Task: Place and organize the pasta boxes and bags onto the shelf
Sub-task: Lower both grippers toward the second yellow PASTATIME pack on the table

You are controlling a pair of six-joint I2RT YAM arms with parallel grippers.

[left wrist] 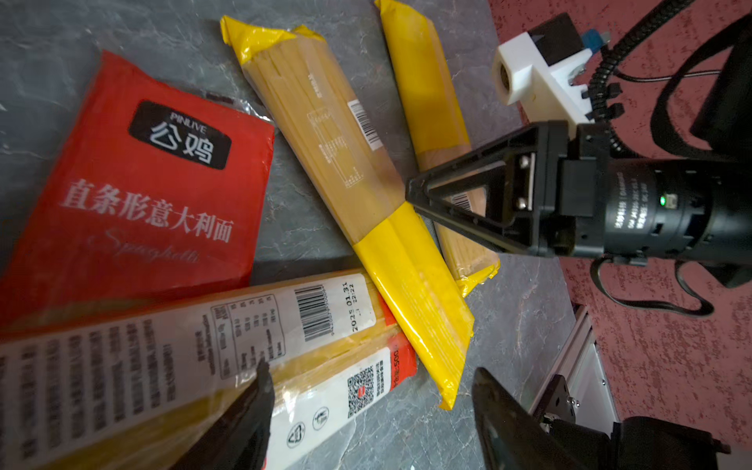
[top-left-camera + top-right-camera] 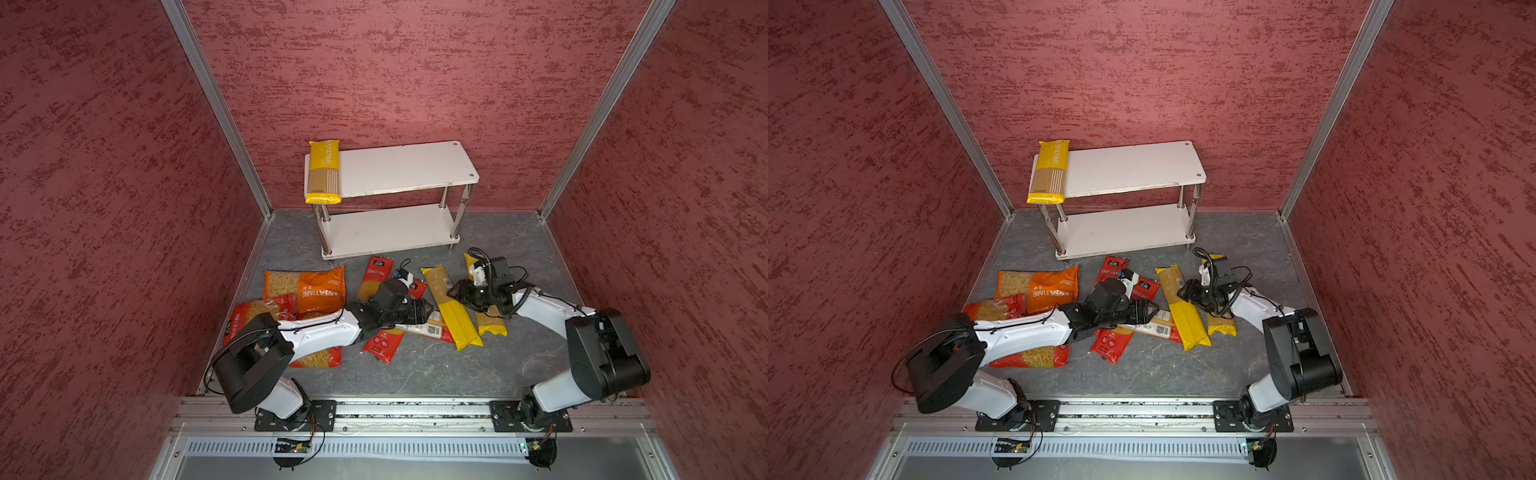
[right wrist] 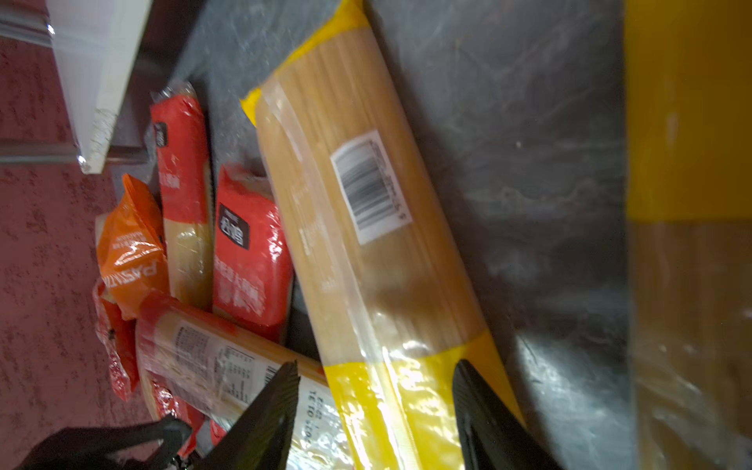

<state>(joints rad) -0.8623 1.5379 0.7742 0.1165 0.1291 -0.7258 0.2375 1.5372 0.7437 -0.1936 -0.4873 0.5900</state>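
Before the white two-tier shelf [image 2: 407, 166], left gripper [image 1: 372, 370] gapes empty over a long red spaghetti bag [image 1: 183, 337]; right gripper [image 3: 376, 366], jaws wide apart, straddles a long yellow spaghetti pack [image 3: 366, 244].

Left arm [image 2: 320, 329] and right arm [image 2: 540, 307] on show: white shells, black joints, thin black cables. Black bolted plates [image 2: 324, 413] seat both on the aluminium rail [image 2: 415, 411].

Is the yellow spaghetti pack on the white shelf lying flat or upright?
Lying flat: the yellow spaghetti pack rests across the white shelf's top board, overhanging the front edge.
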